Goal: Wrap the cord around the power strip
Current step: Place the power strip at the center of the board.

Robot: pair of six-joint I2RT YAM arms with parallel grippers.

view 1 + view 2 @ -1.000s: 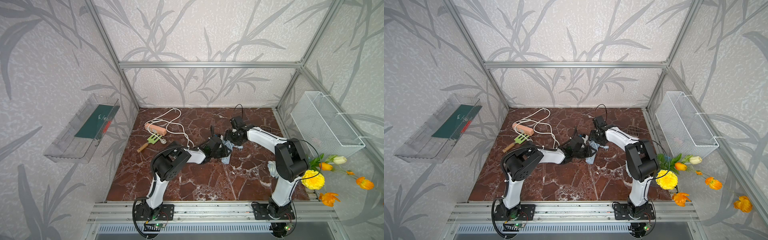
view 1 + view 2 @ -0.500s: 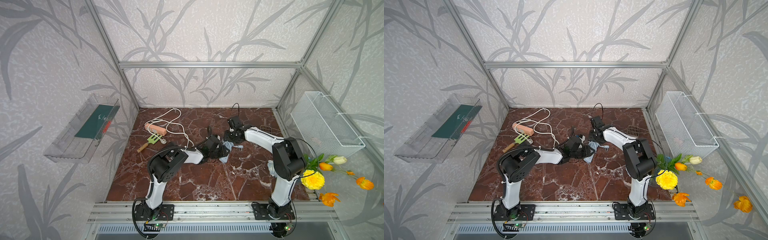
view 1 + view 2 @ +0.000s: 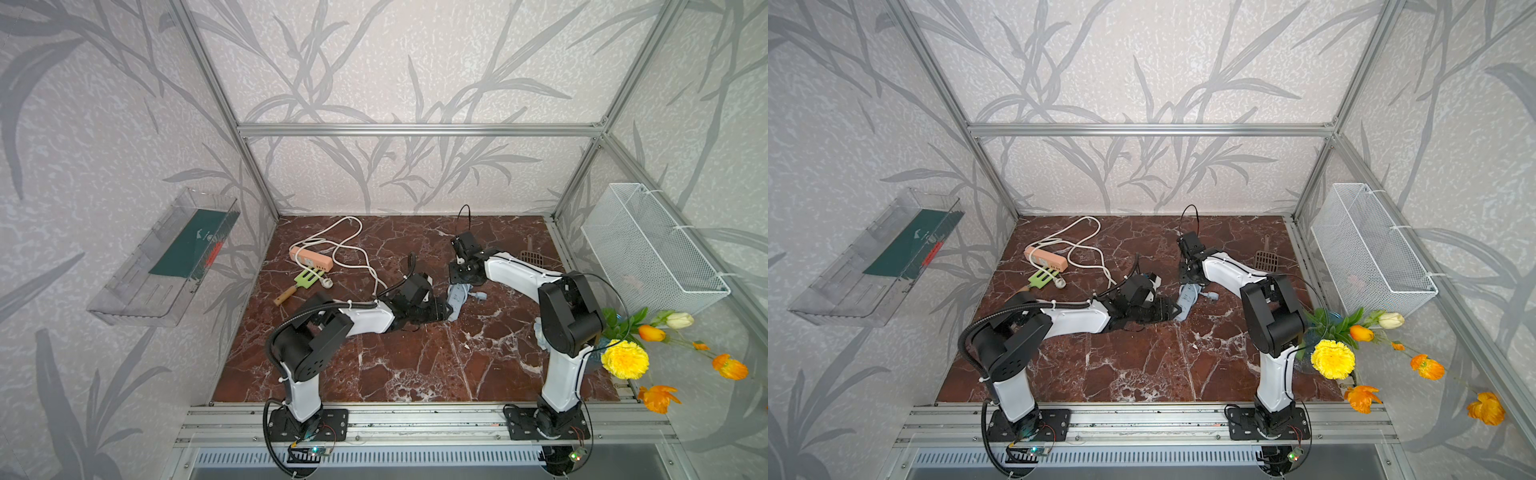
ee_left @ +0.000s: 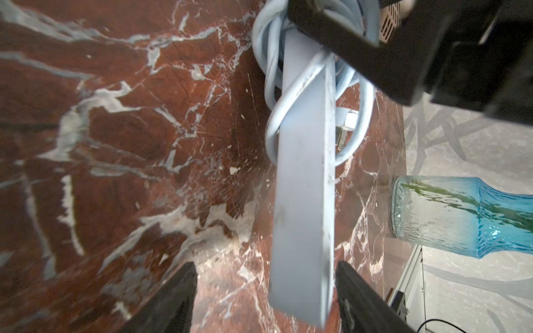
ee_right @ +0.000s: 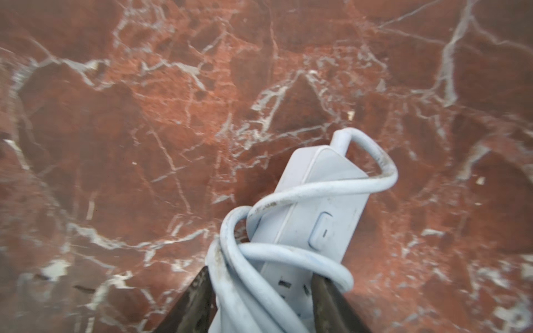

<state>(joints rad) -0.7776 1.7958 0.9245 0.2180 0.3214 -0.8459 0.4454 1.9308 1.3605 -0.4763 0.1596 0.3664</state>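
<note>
A pale blue power strip [image 3: 455, 301] [image 3: 1185, 301] lies mid-table with its cord [image 4: 272, 86] [image 5: 288, 253] looped several times round its far half. Its plug [image 3: 478, 295] sticks out beside it. My right gripper [image 3: 461, 286] [image 5: 259, 274] is half open around the wrapped end, one finger on the cord bundle and the other on the strip's [image 5: 323, 207] side. My left gripper [image 3: 446, 311] [image 4: 265, 268] stands open around the bare near end of the strip [image 4: 302, 201]. One finger is close to its edge, the other well clear.
A pink power strip [image 3: 311, 261] with a loose white cord and a green fork [image 3: 305, 280] lie at the back left. A brown scoop [image 3: 532, 255] lies back right. A wire basket [image 3: 652, 245] hangs on the right wall. A blue glass vase [image 4: 461, 216] with flowers stands by the right arm.
My left gripper has gone from shut to open and let go of the strip's near end. The right gripper has closed in on the wrapped end.
</note>
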